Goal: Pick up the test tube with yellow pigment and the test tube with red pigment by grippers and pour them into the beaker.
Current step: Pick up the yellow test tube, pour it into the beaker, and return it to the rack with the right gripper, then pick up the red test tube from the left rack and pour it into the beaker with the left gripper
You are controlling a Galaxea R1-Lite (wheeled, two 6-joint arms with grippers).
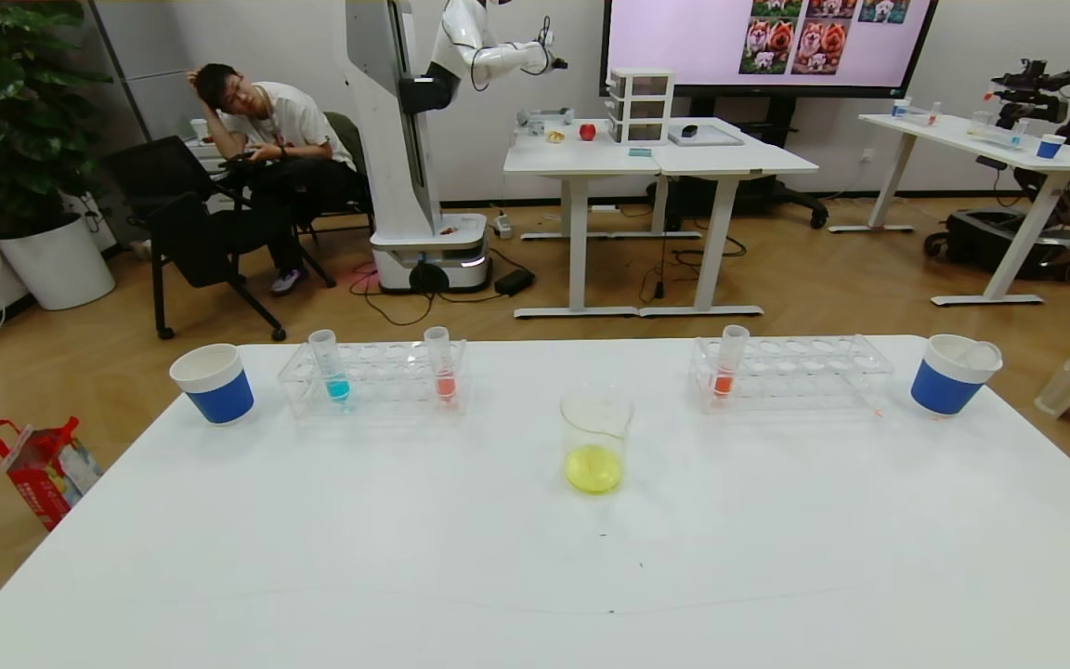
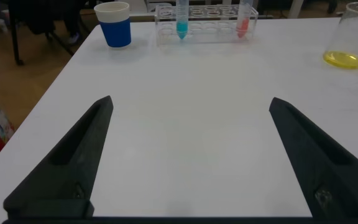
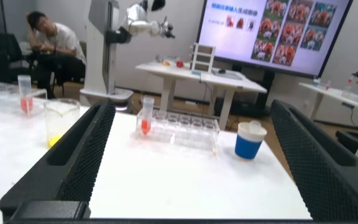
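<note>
The clear beaker [image 1: 595, 441] stands mid-table with yellow liquid at its bottom. One red-pigment tube [image 1: 442, 364] stands in the left rack [image 1: 372, 376], next to a blue-liquid tube [image 1: 331, 364]. Another red-pigment tube [image 1: 730, 360] stands at the near-centre end of the right rack [image 1: 790, 372]. No tube with yellow pigment shows. Neither gripper shows in the head view. In the left wrist view my left gripper [image 2: 191, 102] is open and empty over bare table, well short of the left rack. In the right wrist view my right gripper [image 3: 191, 107] is open and empty, facing the right rack [image 3: 179, 127].
A blue-and-white paper cup [image 1: 213, 383] stands left of the left rack. Another cup [image 1: 951, 373] stands right of the right rack with a pale object in it. The white table [image 1: 535, 557] ends just behind the racks. A person, another robot and desks are beyond.
</note>
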